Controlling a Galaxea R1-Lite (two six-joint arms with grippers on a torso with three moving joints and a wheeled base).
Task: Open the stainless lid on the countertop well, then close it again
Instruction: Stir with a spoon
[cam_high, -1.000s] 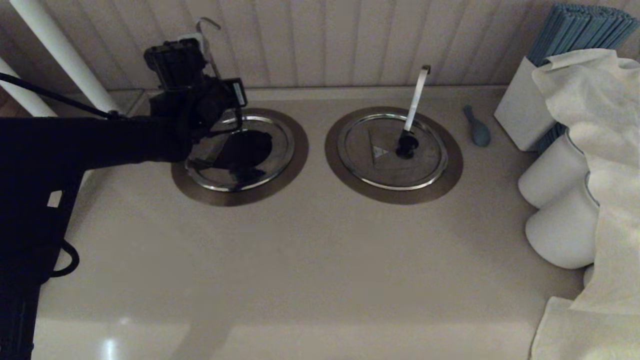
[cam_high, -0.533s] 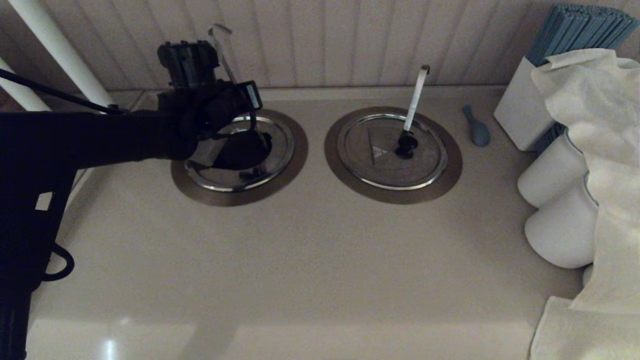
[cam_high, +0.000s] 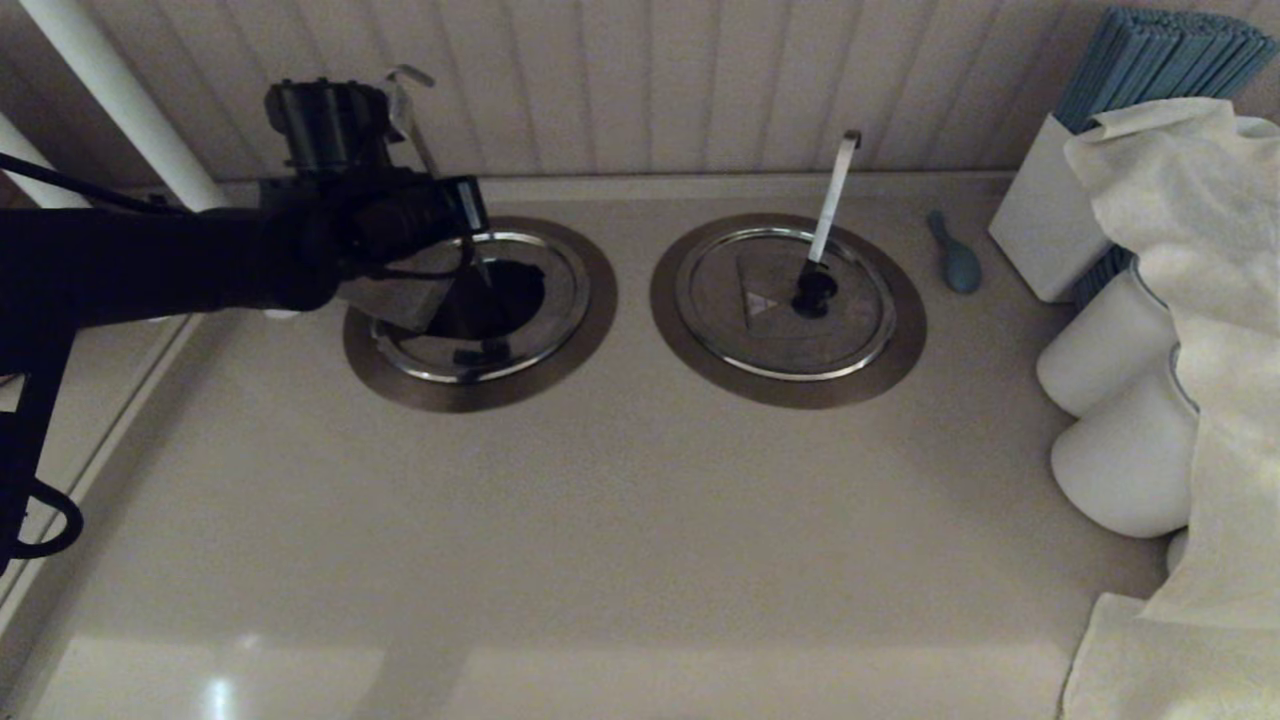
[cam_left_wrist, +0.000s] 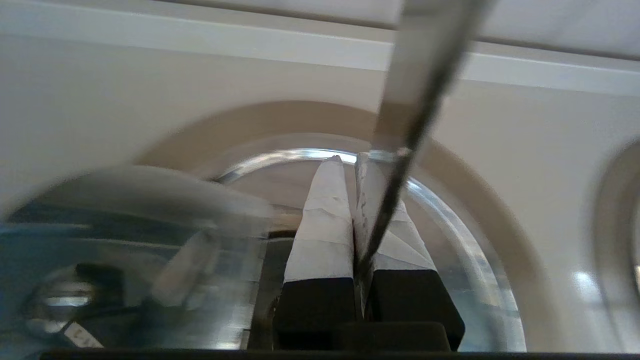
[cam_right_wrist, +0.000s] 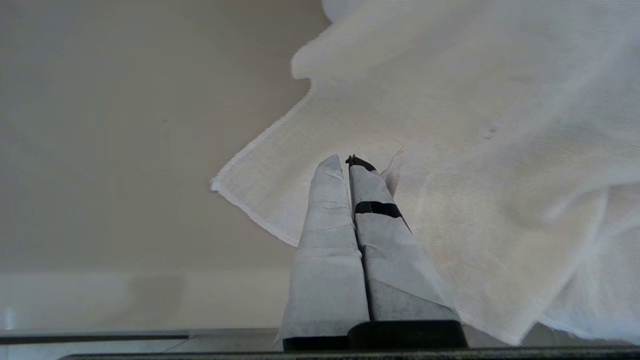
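Note:
The stainless lid (cam_high: 555, 300) lies in the left countertop well, inside its bronze collar (cam_high: 603, 305). Its hinged flap (cam_high: 398, 296) is tilted up, baring the dark hole (cam_high: 495, 292). My left gripper (cam_high: 425, 215) hangs over the well's left half, shut on the thin curled-hook rod (cam_high: 408, 80). In the left wrist view the rod (cam_left_wrist: 425, 95) slants out from between the shut fingers of the left gripper (cam_left_wrist: 348, 160), and the raised flap (cam_left_wrist: 130, 200) is a blur beside them. My right gripper (cam_right_wrist: 347, 159) is shut and empty, parked over a white cloth (cam_right_wrist: 475, 150).
The twin lid (cam_high: 760, 330) with its flat bright handle (cam_high: 835, 190) lies shut to the right. A teal utensil (cam_high: 955, 255), a white box of blue sticks (cam_high: 1040, 215), white rolls (cam_high: 1110, 350) and draped cloth (cam_high: 1200, 300) crowd the right side.
My left arm has drawn back to the left with the rod, and the hook now leans left and sits lower. The flap stands more tilted over the hole.

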